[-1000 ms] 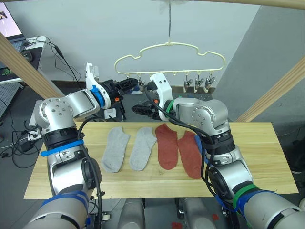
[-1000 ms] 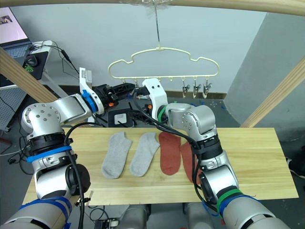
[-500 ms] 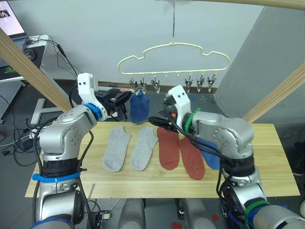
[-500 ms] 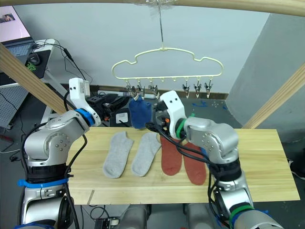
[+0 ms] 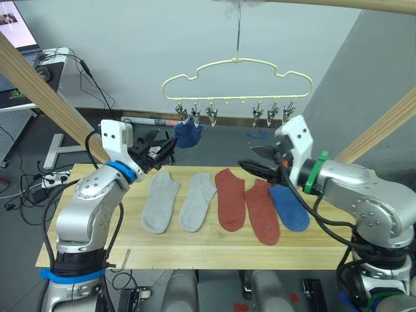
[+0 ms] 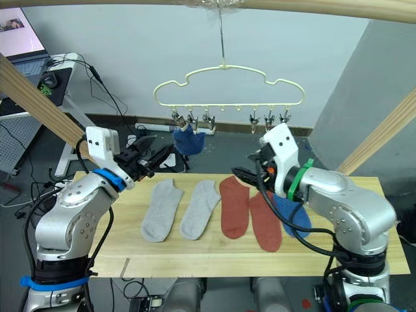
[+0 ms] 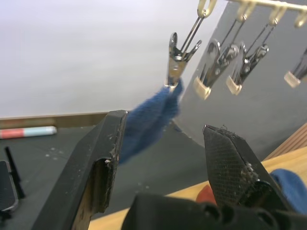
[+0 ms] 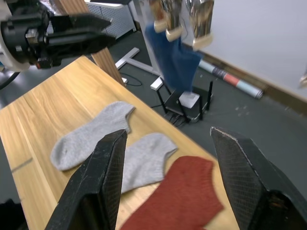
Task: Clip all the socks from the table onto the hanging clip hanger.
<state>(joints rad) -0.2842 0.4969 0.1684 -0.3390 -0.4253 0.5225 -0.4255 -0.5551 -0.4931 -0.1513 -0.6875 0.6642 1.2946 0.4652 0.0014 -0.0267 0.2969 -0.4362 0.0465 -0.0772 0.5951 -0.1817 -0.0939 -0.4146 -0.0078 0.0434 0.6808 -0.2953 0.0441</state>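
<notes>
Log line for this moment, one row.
blue sock: clipped on clip hanger | table: five socks | left claw: open | right claw: open

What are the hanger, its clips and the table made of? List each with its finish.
Hanger: thin pale-yellow wire, smooth, probably coated metal, with a bare metal hook.
Clips: shiny silvery metal with pale tips that look like plastic or rubber.
Table: light yellowish wood planks, grain and plank seams visible, matte to satin finish.

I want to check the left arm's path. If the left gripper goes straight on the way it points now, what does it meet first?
Probably the hanging blue sock clipped on the clip hanger; the left gripper is open and aims at it, though depth is unclear.
</notes>
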